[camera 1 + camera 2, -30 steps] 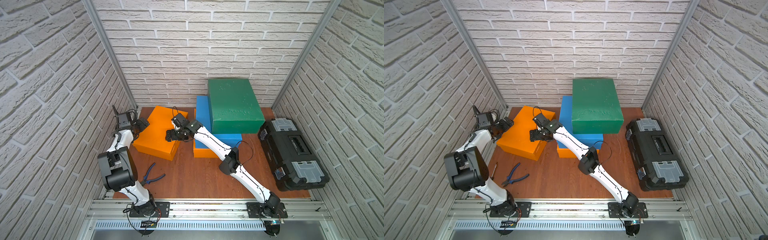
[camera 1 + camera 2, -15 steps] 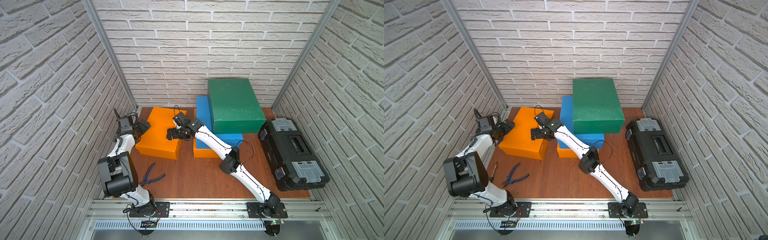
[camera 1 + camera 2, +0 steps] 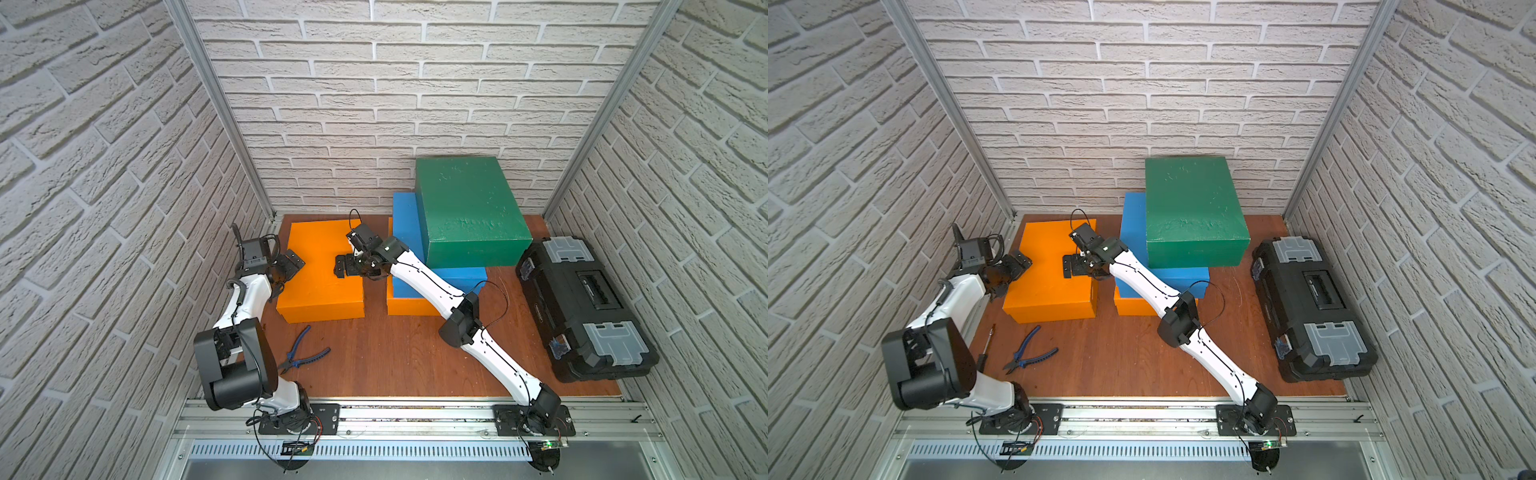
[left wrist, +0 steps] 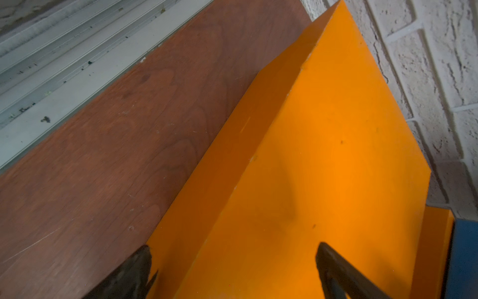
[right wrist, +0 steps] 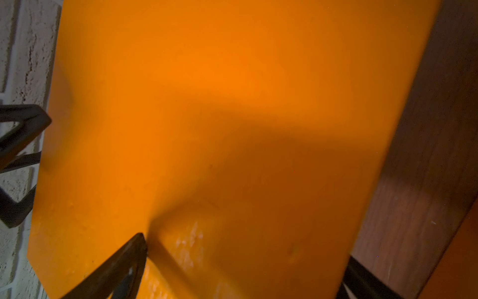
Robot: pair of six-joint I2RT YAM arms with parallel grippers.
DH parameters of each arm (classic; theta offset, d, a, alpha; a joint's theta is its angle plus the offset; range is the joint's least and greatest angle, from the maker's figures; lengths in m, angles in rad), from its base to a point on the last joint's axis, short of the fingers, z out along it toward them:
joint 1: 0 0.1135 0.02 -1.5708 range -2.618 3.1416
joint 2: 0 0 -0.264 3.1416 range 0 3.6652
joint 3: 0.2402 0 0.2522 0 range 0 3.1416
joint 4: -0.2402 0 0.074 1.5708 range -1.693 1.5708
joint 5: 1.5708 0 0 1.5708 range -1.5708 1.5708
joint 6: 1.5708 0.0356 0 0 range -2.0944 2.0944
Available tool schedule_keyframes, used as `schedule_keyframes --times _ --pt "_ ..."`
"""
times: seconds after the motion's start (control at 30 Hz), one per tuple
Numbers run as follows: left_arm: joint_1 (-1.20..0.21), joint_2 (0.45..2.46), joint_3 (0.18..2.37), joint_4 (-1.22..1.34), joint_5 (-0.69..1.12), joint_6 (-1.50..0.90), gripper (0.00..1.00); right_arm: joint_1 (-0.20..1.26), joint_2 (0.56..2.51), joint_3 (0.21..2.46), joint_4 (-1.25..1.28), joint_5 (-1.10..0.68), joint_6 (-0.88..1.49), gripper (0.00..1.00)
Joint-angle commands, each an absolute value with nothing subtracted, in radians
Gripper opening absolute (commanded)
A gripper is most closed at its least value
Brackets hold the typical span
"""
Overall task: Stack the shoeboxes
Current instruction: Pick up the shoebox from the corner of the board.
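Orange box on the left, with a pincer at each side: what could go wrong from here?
1. The left pincer and right pincer stand open at opposite edges of the loose orange box; gripped by the edges only, it might tilt or slip.
2. The green box sits off-centre on the blue box, so another box on top could topple the stack.

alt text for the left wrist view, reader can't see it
A plain orange cardboard shoebox fills most of the frame, lying on a reddish-brown wooden tabletop. The left gripper, jaws open, straddles one top edge of it; a white brick wall stands behind.
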State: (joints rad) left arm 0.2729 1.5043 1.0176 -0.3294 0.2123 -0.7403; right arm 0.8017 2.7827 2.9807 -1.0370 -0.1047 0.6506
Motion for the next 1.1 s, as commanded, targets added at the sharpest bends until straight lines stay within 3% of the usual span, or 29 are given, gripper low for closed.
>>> schedule_keyframes --times 0.0,0.43,0.57,0.67,0.8,1.07 --pt "0.266 1.592 1.048 -0.330 0.281 -0.782 0.98 0.825 2.776 2.988 -1.006 -0.106 0.632 0.99" --pt "0.249 1.639 1.019 -0.246 0.367 -0.825 0.95 0.846 2.817 2.988 -0.923 -0.192 0.662 0.96" --pt "0.243 1.622 1.003 -0.225 0.409 -0.867 0.95 0.851 2.826 2.989 -0.826 -0.344 0.727 0.88" --pt "0.235 1.604 1.006 -0.214 0.433 -0.883 0.95 0.864 2.812 2.990 -0.806 -0.361 0.727 0.82" --pt "0.226 1.590 1.018 -0.210 0.445 -0.897 0.93 0.884 2.780 2.990 -0.800 -0.365 0.692 0.68" --pt "0.196 1.477 1.018 -0.216 0.426 -0.928 0.93 0.918 2.728 2.990 -0.812 -0.356 0.655 0.62"
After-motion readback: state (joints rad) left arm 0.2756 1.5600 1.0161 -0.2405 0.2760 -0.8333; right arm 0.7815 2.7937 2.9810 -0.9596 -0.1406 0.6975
